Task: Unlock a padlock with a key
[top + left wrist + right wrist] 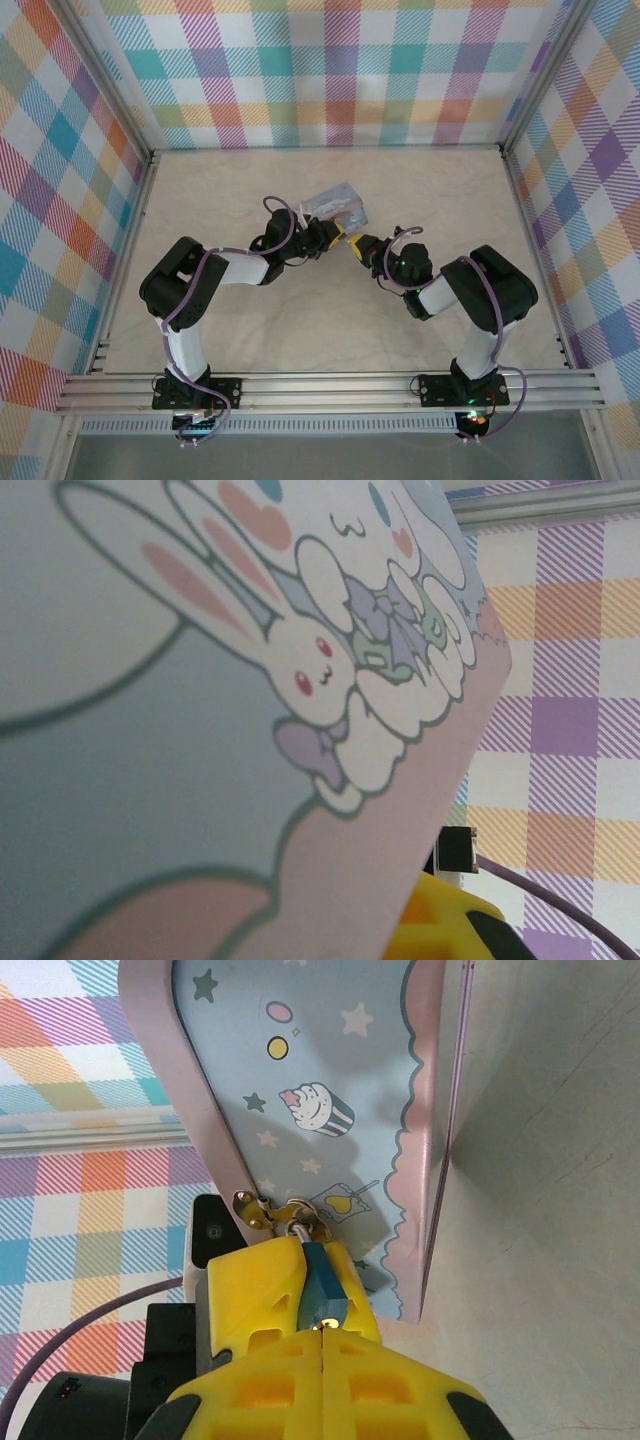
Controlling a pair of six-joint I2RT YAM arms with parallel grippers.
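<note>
Working the key-into-lock step. Holding the key by its head in the right tool, pads pressed together on it, metal shaft reaching to the padlock on the hasp of the pastel-blue box. Meeting the left tool around the middle of the tabletop; that one is clamped on the padlock. Next, probably: seat the shaft fully, then twist about its axis, keeping the box steady.
</note>
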